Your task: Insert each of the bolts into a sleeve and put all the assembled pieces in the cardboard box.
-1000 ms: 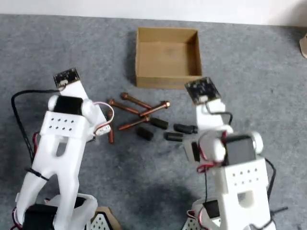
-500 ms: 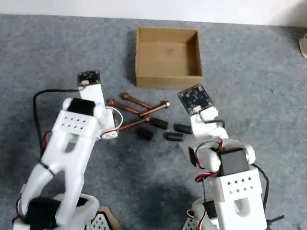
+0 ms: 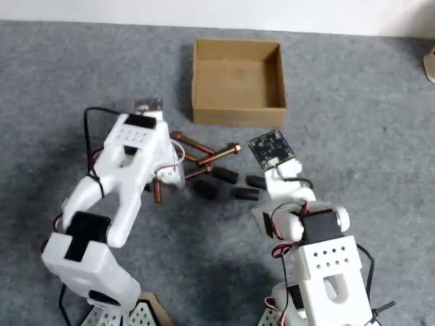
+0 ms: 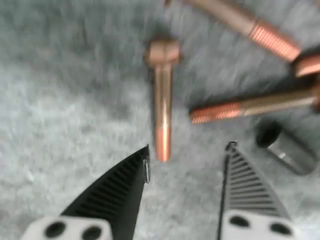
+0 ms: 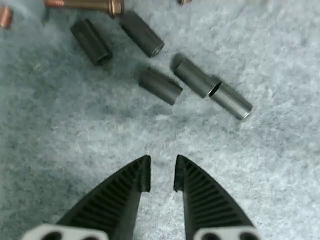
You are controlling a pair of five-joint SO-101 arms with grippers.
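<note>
Left gripper [image 4: 189,150], jaws wide, hovers just short of a lone bolt [image 4: 162,100] lying left of the sleeves [image 5: 160,86], on the near side of the box [image 3: 238,117]. Right gripper [image 5: 161,170] is narrowly open. Bolt: likely rigid, smooth, roll-prone; grip mid-shank, across its axis.

**Setting:** robotics test bench, as I see it through my own cameras.
**Evidence:** tabletop covered edge to edge in grey carpet-like cloth [image 3: 367,102]; pale wall strip [image 3: 204,10] along its far edge; left arm [image 3: 115,183] and right arm [image 3: 326,261], white plastic (loose red wiring [image 3: 279,250], bare circuit board [image 3: 270,148]).
</note>
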